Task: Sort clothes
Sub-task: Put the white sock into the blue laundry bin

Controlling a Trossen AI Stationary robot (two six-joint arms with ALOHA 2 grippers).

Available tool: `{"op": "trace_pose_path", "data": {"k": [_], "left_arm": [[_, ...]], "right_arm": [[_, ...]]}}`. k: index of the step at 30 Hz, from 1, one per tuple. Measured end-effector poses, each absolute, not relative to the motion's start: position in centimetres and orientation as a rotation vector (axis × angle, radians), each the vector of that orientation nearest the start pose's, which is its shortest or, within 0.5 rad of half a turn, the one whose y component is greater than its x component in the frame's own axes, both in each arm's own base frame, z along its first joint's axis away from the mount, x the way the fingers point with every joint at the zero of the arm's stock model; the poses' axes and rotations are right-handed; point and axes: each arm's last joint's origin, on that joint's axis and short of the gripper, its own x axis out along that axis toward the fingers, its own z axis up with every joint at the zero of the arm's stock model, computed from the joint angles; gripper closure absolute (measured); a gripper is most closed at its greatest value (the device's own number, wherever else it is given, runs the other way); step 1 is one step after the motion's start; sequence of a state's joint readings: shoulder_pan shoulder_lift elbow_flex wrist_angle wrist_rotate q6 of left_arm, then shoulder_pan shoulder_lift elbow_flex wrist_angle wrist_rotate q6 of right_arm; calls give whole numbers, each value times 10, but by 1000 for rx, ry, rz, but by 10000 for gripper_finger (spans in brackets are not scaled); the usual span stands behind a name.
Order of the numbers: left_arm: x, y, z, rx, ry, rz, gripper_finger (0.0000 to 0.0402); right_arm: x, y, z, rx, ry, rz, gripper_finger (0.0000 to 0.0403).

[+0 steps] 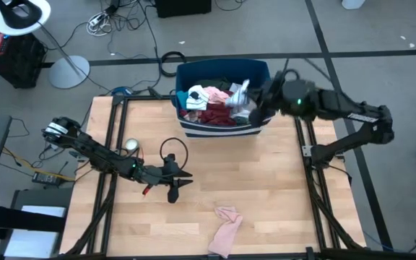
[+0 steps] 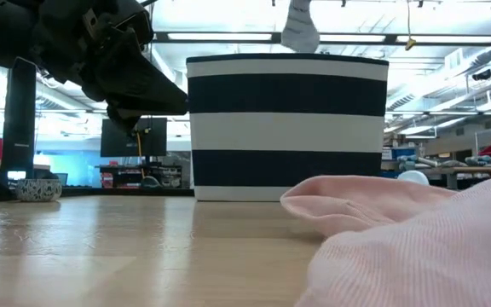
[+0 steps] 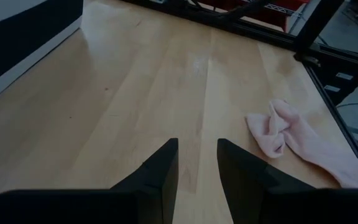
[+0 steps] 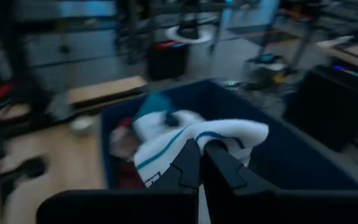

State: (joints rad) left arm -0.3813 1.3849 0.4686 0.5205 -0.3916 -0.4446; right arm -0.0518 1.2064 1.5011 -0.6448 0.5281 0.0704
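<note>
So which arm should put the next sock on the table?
Probably the right. Its gripper is already shut on a white sock over the bin. The left gripper is empty, low over the table near the pink sock.

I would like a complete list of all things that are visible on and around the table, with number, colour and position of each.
bin: one, dark blue with white stripes, far edge of the table, middle.
clothes in the bin: a heap, count unclear; white, dark red and dark green show.
white sock with teal stripes: one, held above the bin.
pink garment: one, pale pink, flat on the table near its front edge.
table: one, light wood, black frame.
round-topped stand: one, white, on the floor beyond the left corner.
left gripper: above the table's left half, open, empty.
right gripper: over the bin, shut on the sock.
</note>
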Motion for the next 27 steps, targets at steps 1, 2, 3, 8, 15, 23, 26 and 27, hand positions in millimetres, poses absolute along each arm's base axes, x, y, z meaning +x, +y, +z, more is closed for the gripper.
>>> {"op": "trace_pose_path", "data": {"k": [1,2,3,8,15,23,26,27], "left_arm": [[241,-85,169,-290,357,91,285],[241,-85,169,-290,357,91,285],[241,-85,169,-290,357,91,285],[241,-85,168,-270,359,88,285],[241,-85,169,-269,358,88,285],[241,-85,168,-269,359,88,285],[241,-85,168,-268,360,88,285],[241,-85,168,-268,360,88,285]], "right_arm": [[228,-33,449,-13,315,-614,398],[227,-40,450,-11,310,-643,398],[226,-46,450,-9,315,-670,397],[228,-75,435,-2,400,-781,384],[253,-105,395,34,634,-852,342],[272,-122,367,63,772,-841,261],[268,-120,371,63,760,-842,232],[266,-118,374,63,748,-840,223]]}}
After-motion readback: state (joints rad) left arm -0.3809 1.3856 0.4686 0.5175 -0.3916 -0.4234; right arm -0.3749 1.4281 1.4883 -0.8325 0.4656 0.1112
